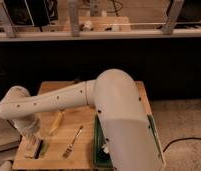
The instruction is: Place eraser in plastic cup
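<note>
Wooden table [89, 117] under dim light, with a fork [72, 142], a yellow item [56, 121] and a dark green tray [97, 150] at right. Gripper [33, 144] hovering at the front-left corner above a dark block, likely the eraser [40, 148], long axis front-to-back. Cannot tell the fingers' state; plastic cup not visible.

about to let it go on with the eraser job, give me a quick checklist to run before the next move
1. Gripper located: ok, above the table's front left corner.
2. Eraser held: cannot tell, a dark block lies by the gripper, its identity unclear.
3. Plastic cup located: not ok, none visible; the arm hides much of the table.
4. Obstacles near the gripper: not ok, the yellow object and fork lie close on its right.
5. Green tray kept apart from the target: ok, it sits under the arm, away from the gripper.
</note>
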Motion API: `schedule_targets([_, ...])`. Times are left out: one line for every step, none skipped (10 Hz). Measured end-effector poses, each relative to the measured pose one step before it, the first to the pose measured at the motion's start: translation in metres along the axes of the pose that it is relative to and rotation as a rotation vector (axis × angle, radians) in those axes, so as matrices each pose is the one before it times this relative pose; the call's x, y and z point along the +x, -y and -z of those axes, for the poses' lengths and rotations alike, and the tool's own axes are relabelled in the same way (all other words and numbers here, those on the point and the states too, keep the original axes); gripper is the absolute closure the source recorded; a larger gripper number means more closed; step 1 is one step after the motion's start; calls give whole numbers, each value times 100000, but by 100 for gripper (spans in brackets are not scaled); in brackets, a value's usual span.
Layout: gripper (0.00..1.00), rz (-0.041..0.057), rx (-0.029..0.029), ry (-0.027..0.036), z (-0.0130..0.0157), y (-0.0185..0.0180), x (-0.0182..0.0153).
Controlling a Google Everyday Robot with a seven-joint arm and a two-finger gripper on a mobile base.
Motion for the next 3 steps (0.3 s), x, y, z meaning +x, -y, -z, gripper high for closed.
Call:
schedule_targets([20, -118, -77, -1, -17, -40, -7])
schedule_targets([20, -640, 32, -267, 80, -128, 112])
schedule_targets([20, -763, 142, -211, 117, -137, 194])
